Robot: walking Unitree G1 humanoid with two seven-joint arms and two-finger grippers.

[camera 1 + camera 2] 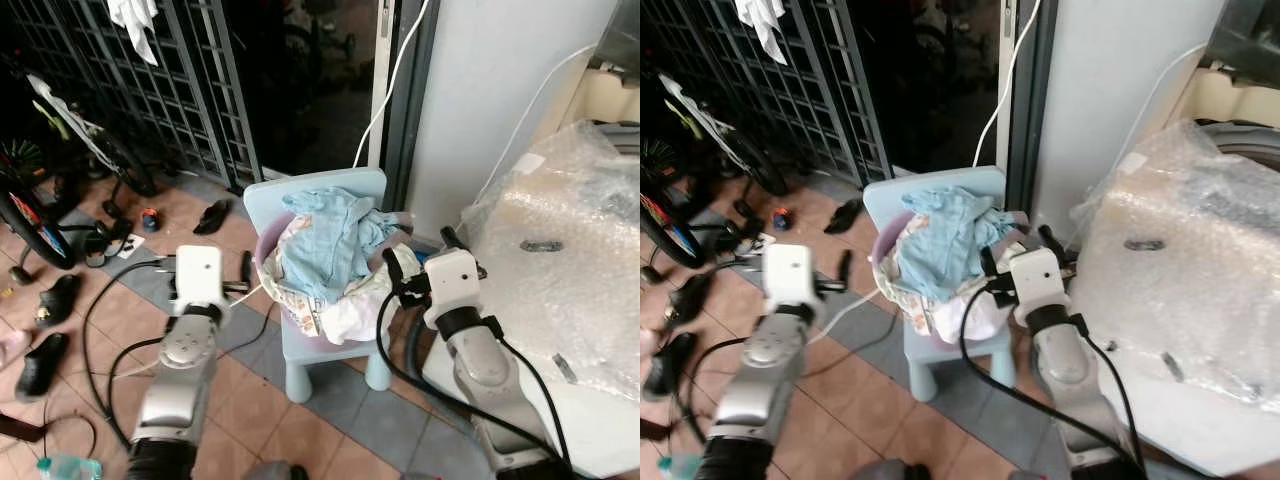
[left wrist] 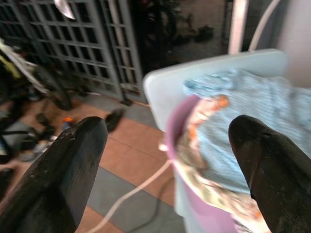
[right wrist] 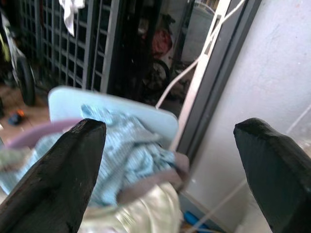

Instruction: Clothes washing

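- pile of clothes heaped in a purple basin on the little blue chair
- left claw spread wide, next to the basin's left side
- right claw spread too, by the pile's right edge

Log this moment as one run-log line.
phase: approach | left gripper: open, left of basin | right gripper: open, right of basin | purple basin: heaped clothes, on blue chair

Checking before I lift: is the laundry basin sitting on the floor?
No, the purple basin of clothes sits on the seat of the light blue chair.
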